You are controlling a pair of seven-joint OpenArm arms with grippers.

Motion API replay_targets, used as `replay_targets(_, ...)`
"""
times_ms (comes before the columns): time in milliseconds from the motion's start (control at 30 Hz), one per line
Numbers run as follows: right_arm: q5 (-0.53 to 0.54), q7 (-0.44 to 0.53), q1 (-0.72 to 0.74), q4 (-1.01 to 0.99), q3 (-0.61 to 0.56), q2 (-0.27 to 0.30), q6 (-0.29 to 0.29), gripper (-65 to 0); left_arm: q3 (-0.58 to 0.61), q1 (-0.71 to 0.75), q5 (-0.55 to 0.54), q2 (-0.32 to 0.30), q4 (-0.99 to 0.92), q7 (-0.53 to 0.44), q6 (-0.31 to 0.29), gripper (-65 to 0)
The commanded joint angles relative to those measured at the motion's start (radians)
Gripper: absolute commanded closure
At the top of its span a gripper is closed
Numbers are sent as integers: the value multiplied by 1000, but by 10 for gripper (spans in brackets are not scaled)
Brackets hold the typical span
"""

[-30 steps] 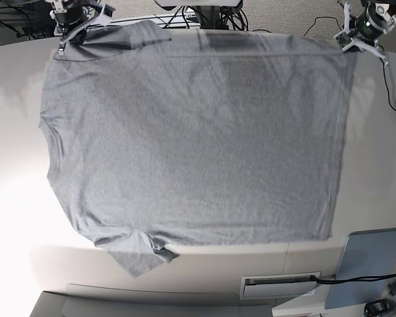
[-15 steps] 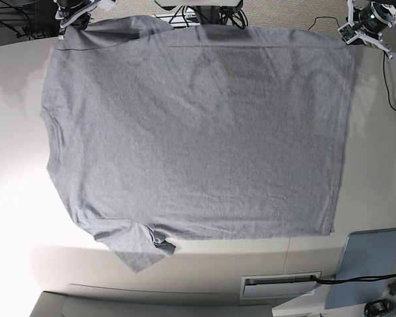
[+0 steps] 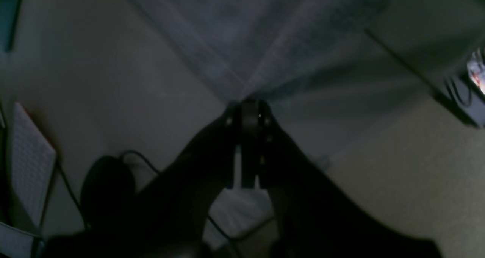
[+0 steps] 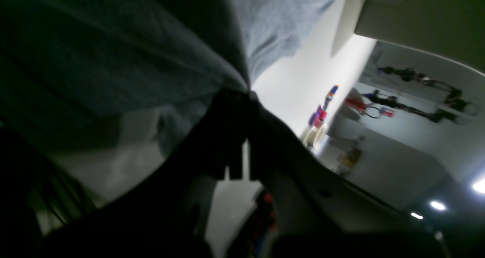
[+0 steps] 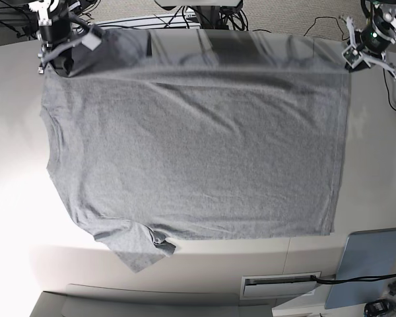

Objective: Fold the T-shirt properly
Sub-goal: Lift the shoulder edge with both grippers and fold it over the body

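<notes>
Both grippers, left (image 5: 351, 58) and right (image 5: 55, 58), pinch the shirt's (image 5: 198, 145) far corners; cloth stretches between them.

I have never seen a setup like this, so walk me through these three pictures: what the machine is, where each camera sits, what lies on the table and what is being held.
This is a two-armed robot working at a white table. The base view looks straight down on it. A large grey T-shirt lies spread out almost flat, plain side up.

The other two pictures come from cameras mounted on the wrists, looking along the fingers. They are dark and blurred.

The left gripper is at the top right of the base view and pinches one corner of the shirt; its own camera shows the cloth fanning out from the closed fingers. The right gripper, at the top left, pinches the cloth at that corner in the same way.
</notes>
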Motion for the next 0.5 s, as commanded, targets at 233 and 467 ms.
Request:
replay_targets(233, 132, 65, 177, 16, 7, 6, 12, 0, -9, -97, -40, 6, -37, -2, 10, 0)
replay_targets(467, 200, 112, 267, -19, 5, -9, 12, 0, -9, -166, -104, 63, -53, 0, 4, 0)
